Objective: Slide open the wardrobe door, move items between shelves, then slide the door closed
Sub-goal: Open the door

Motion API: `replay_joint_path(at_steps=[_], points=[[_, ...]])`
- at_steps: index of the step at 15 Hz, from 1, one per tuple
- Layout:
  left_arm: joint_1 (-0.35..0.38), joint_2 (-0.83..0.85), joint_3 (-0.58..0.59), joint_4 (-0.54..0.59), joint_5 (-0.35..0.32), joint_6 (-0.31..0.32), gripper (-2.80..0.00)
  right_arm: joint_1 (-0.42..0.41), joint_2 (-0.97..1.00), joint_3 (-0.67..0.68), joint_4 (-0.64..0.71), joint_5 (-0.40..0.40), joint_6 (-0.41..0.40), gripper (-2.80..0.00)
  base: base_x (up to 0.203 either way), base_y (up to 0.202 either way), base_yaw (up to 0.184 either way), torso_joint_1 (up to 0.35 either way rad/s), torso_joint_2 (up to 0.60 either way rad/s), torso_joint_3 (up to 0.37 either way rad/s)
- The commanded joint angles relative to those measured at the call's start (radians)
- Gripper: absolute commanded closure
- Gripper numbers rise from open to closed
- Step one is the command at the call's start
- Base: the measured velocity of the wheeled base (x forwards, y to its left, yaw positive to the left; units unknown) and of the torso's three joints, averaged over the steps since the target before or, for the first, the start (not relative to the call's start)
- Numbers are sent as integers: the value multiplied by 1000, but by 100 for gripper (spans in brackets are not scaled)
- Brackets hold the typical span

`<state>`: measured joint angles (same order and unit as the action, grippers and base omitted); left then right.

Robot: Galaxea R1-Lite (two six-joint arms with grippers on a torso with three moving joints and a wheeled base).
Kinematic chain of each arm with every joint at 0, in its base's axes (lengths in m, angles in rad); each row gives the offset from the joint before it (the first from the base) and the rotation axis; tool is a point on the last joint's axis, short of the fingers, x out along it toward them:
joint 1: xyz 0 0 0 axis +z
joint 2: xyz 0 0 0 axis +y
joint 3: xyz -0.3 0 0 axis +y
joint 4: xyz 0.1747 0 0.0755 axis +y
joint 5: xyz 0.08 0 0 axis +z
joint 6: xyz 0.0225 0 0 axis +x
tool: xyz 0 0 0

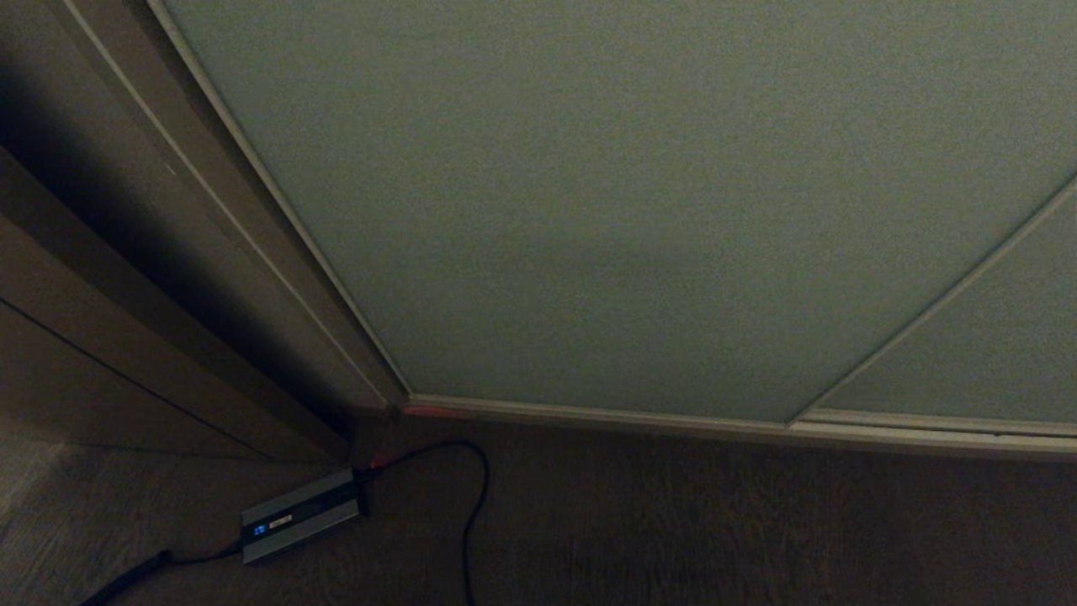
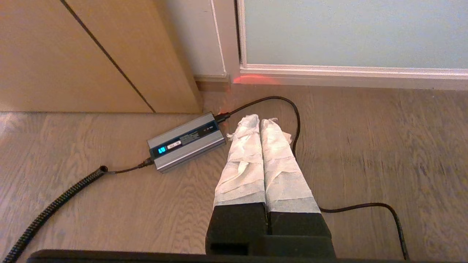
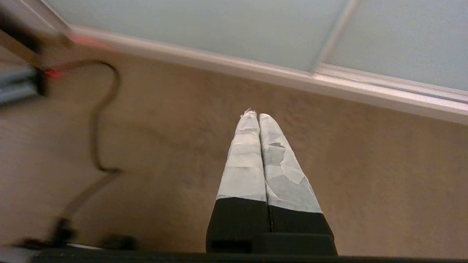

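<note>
The sliding wardrobe door (image 1: pixel 606 194) is a pale grey-green panel with a thin light metal frame; it fills most of the head view and stands closed against the left jamb. Its lower edge also shows in the left wrist view (image 2: pixel 351 33) and the right wrist view (image 3: pixel 204 25). My left gripper (image 2: pixel 261 119) hangs shut above the wood floor, nothing between its taped fingers. My right gripper (image 3: pixel 255 114) is also shut and empty, low over the floor in front of the door's bottom rail. Neither arm is in the head view. The items and the shelves are hidden behind the door.
A grey power adapter (image 1: pixel 303 515) with a lit blue display lies on the floor by the door's left corner, its black cable (image 1: pixel 475 513) looping across the floor. A brown wood-grain panel (image 1: pixel 101 337) stands to the left. A second door panel (image 1: pixel 993 353) overlaps at the right.
</note>
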<state>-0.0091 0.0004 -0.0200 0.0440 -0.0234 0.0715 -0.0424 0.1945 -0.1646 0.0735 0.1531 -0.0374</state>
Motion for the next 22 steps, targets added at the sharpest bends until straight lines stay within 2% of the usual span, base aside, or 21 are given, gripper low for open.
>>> replay_joint_path(at_steps=[1,3,4,9,18,22], points=[[0,0,0,0,0,1,0,26,-198,141,-30,-89,-22,0,0,0,0,0,0,0],[0,0,0,0,0,1,0,36,-194,170,-67,-146,-26,0,0,0,0,0,0,0],[0,0,0,0,0,1,0,38,-196,168,-65,-150,-30,0,0,0,0,0,0,0],[0,0,0,0,0,1,0,38,-195,168,-70,-149,-2,0,0,0,0,0,0,0],[0,0,0,0,0,1,0,38,-195,168,-69,-149,-2,0,0,0,0,0,0,0],[0,0,-2,2,2,24,0,38,-195,168,-70,-149,-2,0,0,0,0,0,0,0]])
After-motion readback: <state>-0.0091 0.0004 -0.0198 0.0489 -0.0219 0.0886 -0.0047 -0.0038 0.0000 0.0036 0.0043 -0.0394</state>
